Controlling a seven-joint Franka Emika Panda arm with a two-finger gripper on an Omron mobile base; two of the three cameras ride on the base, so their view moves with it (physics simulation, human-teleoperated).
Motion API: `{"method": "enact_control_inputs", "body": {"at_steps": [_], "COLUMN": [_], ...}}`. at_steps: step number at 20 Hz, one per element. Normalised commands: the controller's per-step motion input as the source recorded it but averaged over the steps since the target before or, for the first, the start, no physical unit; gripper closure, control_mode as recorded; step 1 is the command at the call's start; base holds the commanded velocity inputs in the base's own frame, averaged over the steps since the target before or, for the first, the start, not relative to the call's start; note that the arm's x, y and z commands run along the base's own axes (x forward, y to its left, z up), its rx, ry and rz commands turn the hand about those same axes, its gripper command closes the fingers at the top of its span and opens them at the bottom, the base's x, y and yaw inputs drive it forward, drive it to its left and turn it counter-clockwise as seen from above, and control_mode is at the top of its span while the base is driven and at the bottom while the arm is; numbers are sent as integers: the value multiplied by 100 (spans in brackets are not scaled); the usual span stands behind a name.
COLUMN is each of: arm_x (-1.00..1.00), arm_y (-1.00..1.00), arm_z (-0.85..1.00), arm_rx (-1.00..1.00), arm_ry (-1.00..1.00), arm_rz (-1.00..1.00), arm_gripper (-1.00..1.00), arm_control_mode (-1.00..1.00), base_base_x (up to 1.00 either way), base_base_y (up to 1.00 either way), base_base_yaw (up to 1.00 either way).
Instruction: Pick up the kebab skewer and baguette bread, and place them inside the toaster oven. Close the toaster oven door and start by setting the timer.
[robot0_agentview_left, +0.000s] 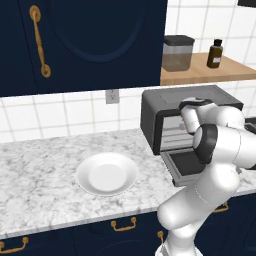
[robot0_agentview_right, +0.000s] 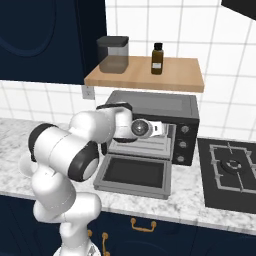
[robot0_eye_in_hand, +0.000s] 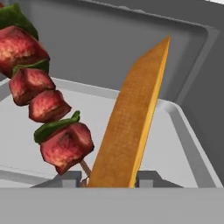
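Inside the open toaster oven (robot0_agentview_right: 150, 107), the gripper (robot0_eye_in_hand: 110, 181) holds the baguette bread (robot0_eye_in_hand: 129, 124) over the tray beside the kebab skewer (robot0_eye_in_hand: 46, 103).

The dark oven stands on the marble counter (robot0_agentview_left: 45, 165) under a wooden shelf (robot0_agentview_right: 145, 77), its door (robot0_agentview_right: 134, 174) folded down flat, and the white arm reaches into the cavity. In the hand view the fingertips (robot0_eye_in_hand: 148, 178) pinch the loaf's near end; it rises tilted, and I cannot tell whether it touches the tray (robot0_eye_in_hand: 183, 144). The skewer already appears to be in the oven, just left of the loaf. Releasing the bread, shutting the door and turning the timer knob (robot0_agentview_right: 185, 130) remain. The white plate (robot0_agentview_left: 106, 173) sits bare, well apart to the left; a canister (robot0_agentview_right: 113, 54) and brown bottle (robot0_agentview_right: 157, 58) stand on the shelf, a hob (robot0_agentview_right: 230, 165) lies to the right. The skewer lying close is what crowds the set-down.
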Motion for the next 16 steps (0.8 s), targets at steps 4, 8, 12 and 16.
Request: {"method": "enact_control_inputs", "body": {"at_steps": [4,8,12,16], "arm_x": [23,40,23,0], "arm_y": [18,12,7,0], "arm_z": [0,0,0,0], "arm_rx": [0,0,0,0], "arm_ry": [-5,0,0,0], "arm_rz": [1,0,0,0], "arm_gripper": [100,100,100,100], "arm_control_mode": [-100,-100,-100,-100], "base_base_x": [0,0,0,0], "base_base_y": [0,0,0,0], "base_base_yaw": [0,0,0,0]}}
